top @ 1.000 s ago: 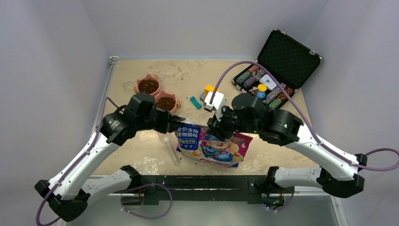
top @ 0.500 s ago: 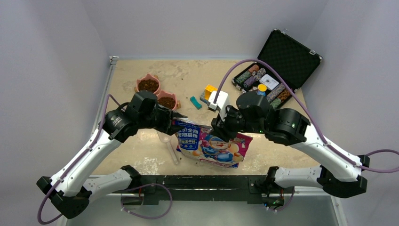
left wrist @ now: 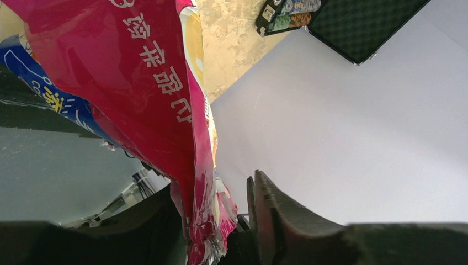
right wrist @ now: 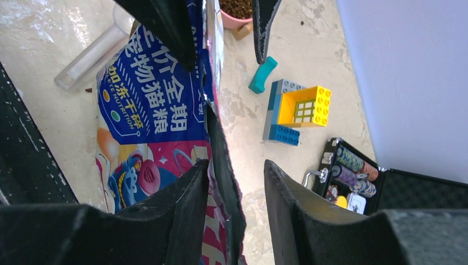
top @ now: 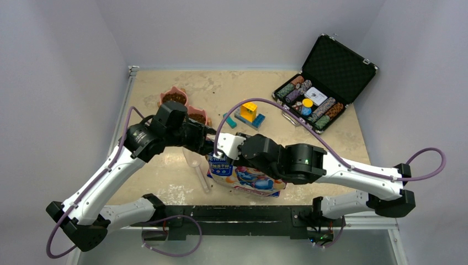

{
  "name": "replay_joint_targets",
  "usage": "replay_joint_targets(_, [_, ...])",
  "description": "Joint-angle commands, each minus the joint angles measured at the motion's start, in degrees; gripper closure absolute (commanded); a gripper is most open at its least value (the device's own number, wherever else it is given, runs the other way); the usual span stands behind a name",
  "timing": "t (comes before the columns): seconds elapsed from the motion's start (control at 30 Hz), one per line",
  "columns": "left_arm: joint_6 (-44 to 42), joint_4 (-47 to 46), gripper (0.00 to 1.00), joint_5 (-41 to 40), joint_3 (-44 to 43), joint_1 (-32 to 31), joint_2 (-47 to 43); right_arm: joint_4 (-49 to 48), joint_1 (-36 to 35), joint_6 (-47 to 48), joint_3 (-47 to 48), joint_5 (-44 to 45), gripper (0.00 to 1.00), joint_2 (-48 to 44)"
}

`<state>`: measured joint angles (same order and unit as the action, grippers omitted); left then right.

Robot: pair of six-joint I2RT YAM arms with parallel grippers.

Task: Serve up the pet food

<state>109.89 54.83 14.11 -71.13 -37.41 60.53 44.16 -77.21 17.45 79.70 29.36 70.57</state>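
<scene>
The pink-and-blue pet food bag (top: 245, 178) lies on the table between both arms. Brown pet food (top: 174, 98) fills two pink bowls (top: 197, 117) at the back left. My left gripper (left wrist: 215, 185) stands open. The bag's torn pink edge (left wrist: 198, 221) rests against one finger, with a gap to the other finger. My right gripper (right wrist: 236, 164) is open too, astride the bag's far edge (right wrist: 221, 143), which lies by its left finger. The left gripper's fingers (right wrist: 165, 27) straddle the bag's top ahead of it.
A clear scoop (top: 198, 168) lies left of the bag. Yellow and blue blocks (top: 249, 112) and a teal piece (top: 229, 120) sit behind it. An open black case of poker chips (top: 314, 99) stands at the back right.
My left jaws have opened off the bag's edge. The right arm has swung left and now reaches over the bag, close to the left gripper.
</scene>
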Motion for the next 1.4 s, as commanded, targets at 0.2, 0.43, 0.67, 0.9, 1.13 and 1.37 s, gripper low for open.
replay_joint_targets(0.2, [-0.41, -4.13, 0.83, -4.42, 3.95, 1.26, -3.68, 10.55, 2.96, -6.94, -0.12, -10.74, 0.63, -6.16])
replay_joint_targets(0.43, [-6.15, 1.36, 1.00, -6.03, -1.78, 6.46, -0.11, 15.49, 3.19, -11.19, -4.23, -2.08, 1.00, -8.58])
replay_joint_targets(0.67, [-13.30, 5.15, 1.00, -2.82, -8.80, 17.28, 4.27, 14.77, 8.37, -15.33, -10.80, -0.04, 1.00, -16.53])
replay_joint_targets(0.9, [-16.60, 6.11, 1.00, 1.20, -10.28, 21.15, 5.90, 14.06, 12.38, -15.24, -13.52, -5.11, 1.00, -22.14])
replay_joint_targets(1.13, [-18.61, 10.87, 1.00, 0.90, -13.19, 20.71, 5.40, 14.60, 12.73, -16.25, -12.75, -9.05, 1.00, -22.65])
replay_joint_targets(1.37, [-18.08, 10.56, 1.00, 2.55, -12.61, 20.71, 5.59, 18.17, 13.05, -16.98, -14.70, -7.77, 1.00, -26.23])
